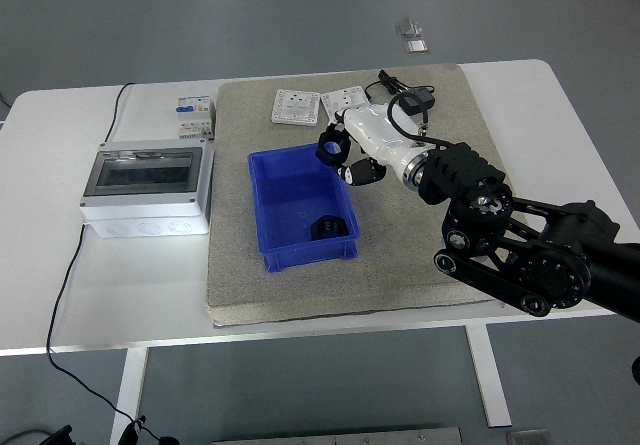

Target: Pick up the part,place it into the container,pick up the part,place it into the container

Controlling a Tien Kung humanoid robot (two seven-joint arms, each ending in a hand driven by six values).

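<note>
Above the blue container's (290, 180) far right rim, my right hand (352, 145) holds a black ring-shaped part (328, 146), fingers curled round it, raised off the mat. Bin sits mid-mat w/ open mat on its near and right sides; far side is tighter, w/ 2 white socket plates (296, 106) lying flat near the mat's far edge. A 2nd black part (332, 228) lies inside the bin, near-right corner. Bin is smooth rect. plastic; mat (400, 265) is grey, speckled, rough-looking. Black adapter (412, 99) w/ cord sits behind my wrist. Left of the mat: grey enclosure box (148, 187) w/ dark clear lid, small breaker unit (194, 117) beyond it, on the white table (60, 295).
</note>
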